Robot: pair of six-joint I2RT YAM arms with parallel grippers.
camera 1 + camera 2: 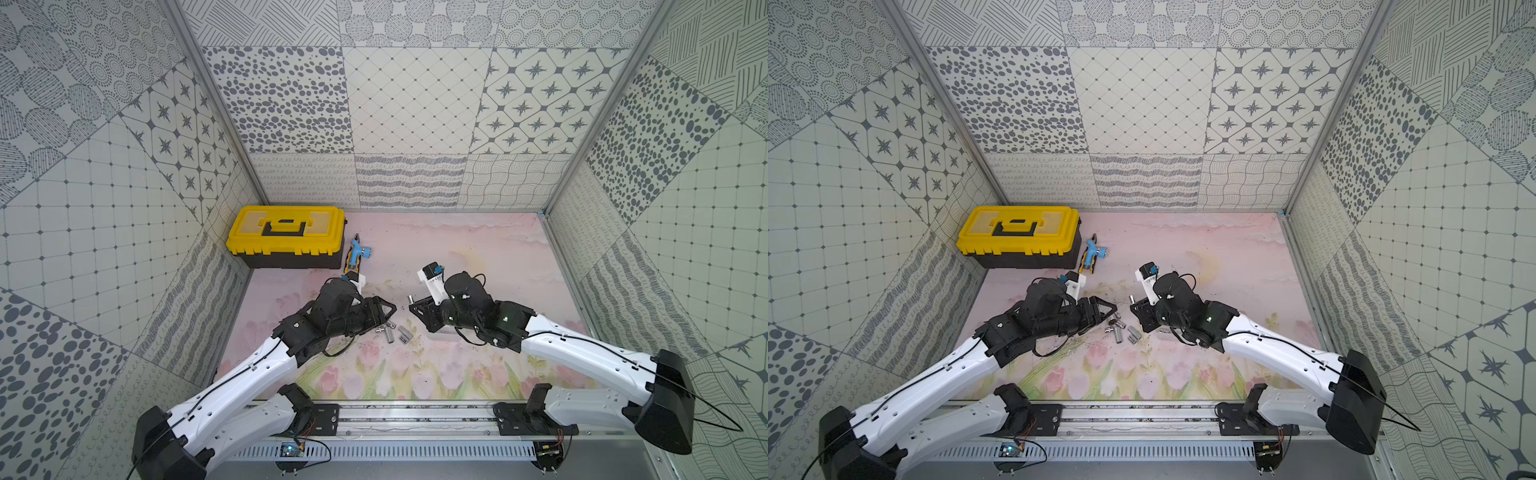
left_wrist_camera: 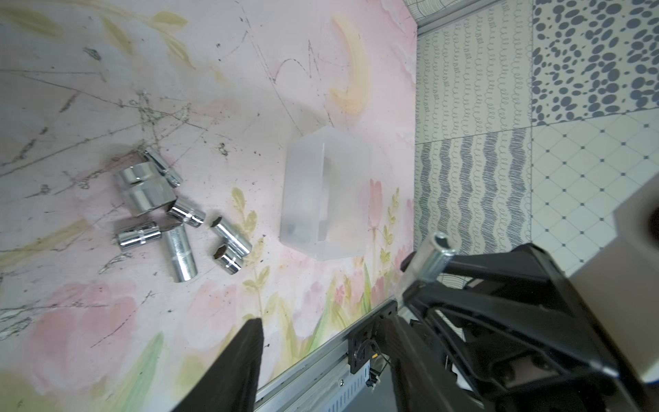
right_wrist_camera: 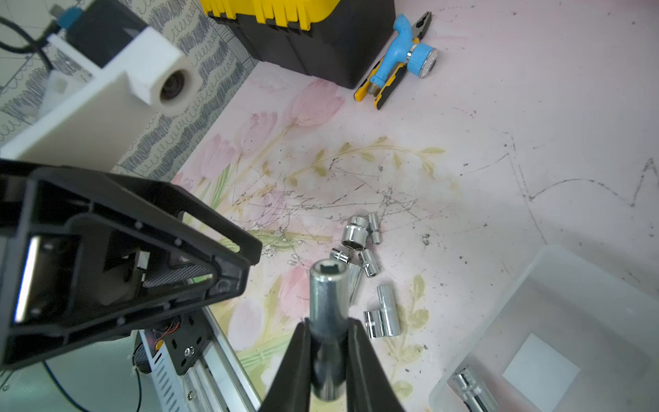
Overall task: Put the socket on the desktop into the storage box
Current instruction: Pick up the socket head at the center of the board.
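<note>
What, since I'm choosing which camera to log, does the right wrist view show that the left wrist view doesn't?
Only right wrist: the yellow toolbox, the blue tool and pliers. Only left wrist: the printed crescent moon. Both: the loose sockets, the storage box, and the held socket in the right gripper.

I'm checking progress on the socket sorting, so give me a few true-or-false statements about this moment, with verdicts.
1. The right gripper is shut on a long socket. True.
2. The storage box is empty. False: a socket lies in it.
3. The yellow toolbox stands open. False: its lid is closed.
4. Loose sockets lie on the desktop. True.
5. The left gripper holds a socket. False: it is open and empty.
</note>
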